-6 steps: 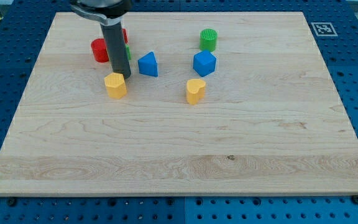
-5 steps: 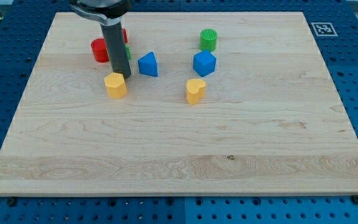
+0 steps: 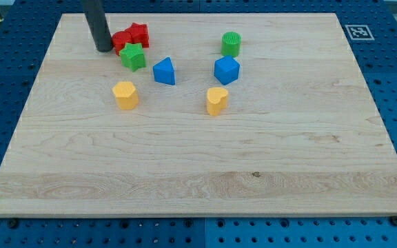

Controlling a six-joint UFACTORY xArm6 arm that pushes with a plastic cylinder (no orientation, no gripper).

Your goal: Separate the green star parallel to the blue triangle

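Observation:
The green star point(image 3: 133, 56) lies at the board's upper left, just left of the blue triangle point(image 3: 164, 71) with a small gap between them. Two red blocks point(image 3: 131, 36) sit touching the star's upper edge. My tip point(image 3: 104, 49) stands at the view's left of the red blocks, touching or almost touching the nearer one, up and left of the green star.
A yellow block point(image 3: 126, 94) lies below the star. A blue cube-like block point(image 3: 227, 69), a green cylinder point(image 3: 231, 44) and a second yellow block point(image 3: 216, 100) sit to the right. The wooden board point(image 3: 198, 179) lies on a blue pegboard surface.
My tip has moved up and left, from beside the yellow block to the left of the red blocks. The left red block now sits further right, against the other. The star is uncovered.

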